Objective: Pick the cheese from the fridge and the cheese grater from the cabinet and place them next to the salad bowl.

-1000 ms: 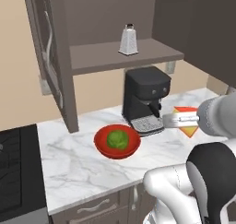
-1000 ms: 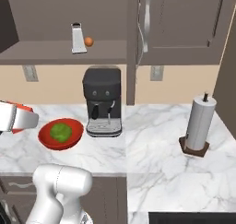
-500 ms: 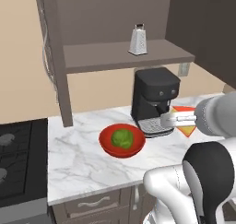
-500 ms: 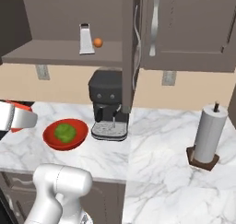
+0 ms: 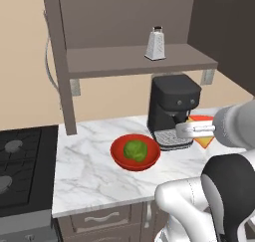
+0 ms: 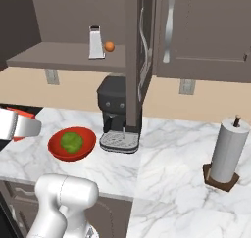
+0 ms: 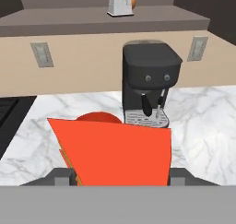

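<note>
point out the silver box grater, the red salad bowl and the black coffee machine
silver box grater (image 5: 155,45), left base view, on its perforated front face
red salad bowl (image 5: 119,157), left base view, on its left rim
black coffee machine (image 6: 115,98), right base view, on its upper body

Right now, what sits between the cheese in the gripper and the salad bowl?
In the left base view, the coffee machine's drip tray lies between the cheese held by the gripper and the salad bowl.

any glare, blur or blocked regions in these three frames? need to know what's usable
Left base view: flat even render, no glare; no shadow under the salad bowl; the cheese grater sharp. Right base view: the same, though a cabinet panel cuts across the coffee machine. Hand view: the cheese held close in the pincer hides most of the bowl.
</note>
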